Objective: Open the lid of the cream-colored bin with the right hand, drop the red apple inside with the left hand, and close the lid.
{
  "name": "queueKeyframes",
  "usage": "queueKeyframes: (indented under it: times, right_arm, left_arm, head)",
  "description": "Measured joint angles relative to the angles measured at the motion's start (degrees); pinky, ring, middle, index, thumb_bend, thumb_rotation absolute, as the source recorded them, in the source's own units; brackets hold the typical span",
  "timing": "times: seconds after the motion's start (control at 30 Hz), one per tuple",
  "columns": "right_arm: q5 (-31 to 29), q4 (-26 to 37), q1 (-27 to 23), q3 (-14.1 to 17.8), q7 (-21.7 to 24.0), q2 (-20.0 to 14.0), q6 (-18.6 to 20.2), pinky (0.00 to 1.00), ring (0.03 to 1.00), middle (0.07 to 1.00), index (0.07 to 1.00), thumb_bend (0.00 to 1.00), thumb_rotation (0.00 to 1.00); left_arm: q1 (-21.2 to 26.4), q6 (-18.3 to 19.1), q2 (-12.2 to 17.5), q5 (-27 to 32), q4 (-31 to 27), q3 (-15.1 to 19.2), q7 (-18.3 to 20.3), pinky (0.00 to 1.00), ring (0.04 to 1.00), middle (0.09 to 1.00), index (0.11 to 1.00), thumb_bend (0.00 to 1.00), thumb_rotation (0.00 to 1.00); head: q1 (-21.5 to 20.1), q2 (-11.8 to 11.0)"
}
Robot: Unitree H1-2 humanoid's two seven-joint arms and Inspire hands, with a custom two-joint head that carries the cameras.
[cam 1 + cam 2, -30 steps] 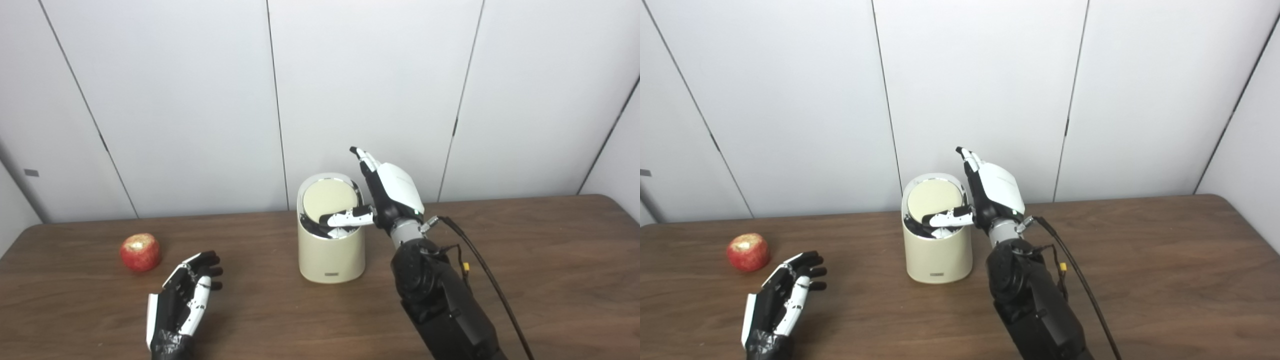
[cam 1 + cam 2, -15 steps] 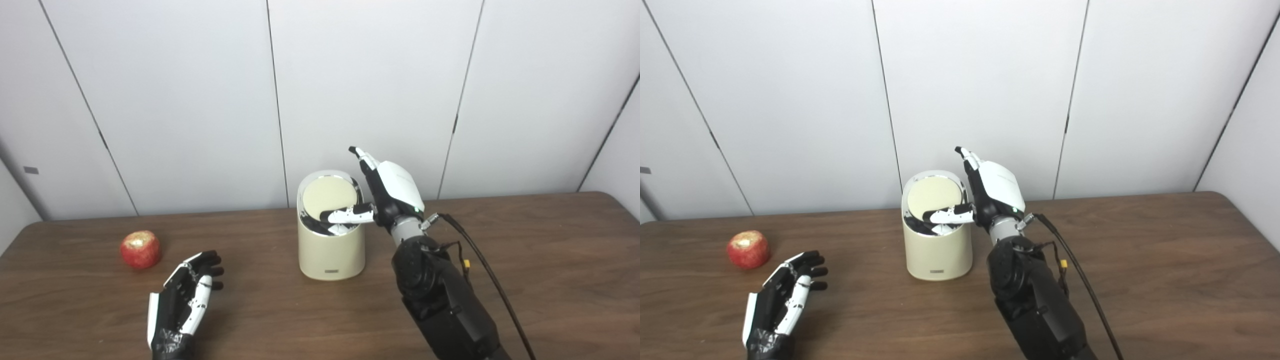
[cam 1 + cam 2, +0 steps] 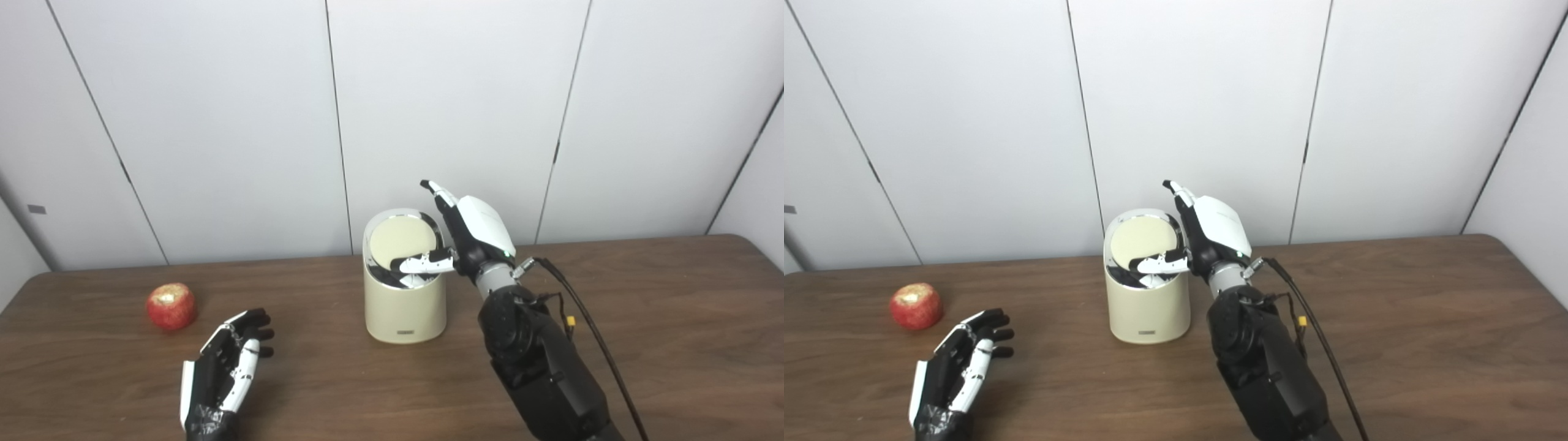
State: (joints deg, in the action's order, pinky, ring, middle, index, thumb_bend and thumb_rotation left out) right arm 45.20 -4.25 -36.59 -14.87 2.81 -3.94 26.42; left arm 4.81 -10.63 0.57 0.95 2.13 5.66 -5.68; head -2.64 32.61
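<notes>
The cream-colored bin (image 3: pixel 404 309) stands mid-table with its round lid (image 3: pixel 401 240) shut. My right hand (image 3: pixel 468 236) is at the bin's right side, fingers upright and apart, thumb lying across the front of the closed lid; it grips nothing. The red apple (image 3: pixel 171 305) sits on the table at far left. My left hand (image 3: pixel 228 367) is held partly closed above the table, to the right of the apple and nearer than it, apart from it.
The brown wooden table (image 3: pixel 643 318) runs across the view with a white panelled wall behind. A black cable (image 3: pixel 588 334) trails from my right wrist down along the forearm. The table's right end lies near the picture's right edge.
My right hand has edged slightly left against the bin. The picture has shifted a little. The lid stays shut; the apple and left hand have not moved.
</notes>
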Motion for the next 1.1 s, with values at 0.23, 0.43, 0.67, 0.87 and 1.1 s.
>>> queueKeyframes:
  times: [0.23,0.43,0.67,0.87,1.1]
  right_arm:
    - [0.39,0.45,-0.64,0.60,0.84,0.99,-0.07,0.84,0.906,0.934,0.921,0.53,0.02]
    - [0.35,0.45,-0.61,0.60,0.85,1.00,-0.10,0.83,0.899,0.930,0.917,0.54,0.11]
    - [-0.80,0.22,0.45,1.99,1.44,0.56,0.24,0.77,0.906,0.938,0.933,0.91,0.65]
    - [-2.39,0.23,2.07,2.12,2.02,0.24,0.26,0.74,0.893,0.931,0.940,0.99,0.80]
    - [-3.50,0.44,2.14,1.90,1.87,-0.02,0.14,0.75,0.887,0.928,0.938,1.00,0.90]
  left_arm:
    - [-0.01,0.14,0.01,0.05,-0.02,-0.02,0.00,0.58,0.672,0.717,0.706,0.27,0.44]
    - [-0.02,0.13,0.02,-0.08,-0.01,-0.07,-0.02,0.57,0.667,0.710,0.701,0.26,0.47]
    - [-0.02,0.04,0.13,-0.04,-0.01,-0.15,0.03,0.58,0.671,0.713,0.704,0.27,0.46]
    - [-0.01,0.05,0.15,-0.01,-0.01,-0.10,0.03,0.59,0.676,0.717,0.709,0.27,0.46]
    - [0.02,0.11,0.13,-0.01,0.00,-0.11,0.03,0.59,0.676,0.718,0.708,0.26,0.44]
  head:
    - [0.00,0.18]
    - [0.00,0.09]
    - [-0.09,0.00]
    - [-0.17,-0.17]
    - [-0.17,-0.26]
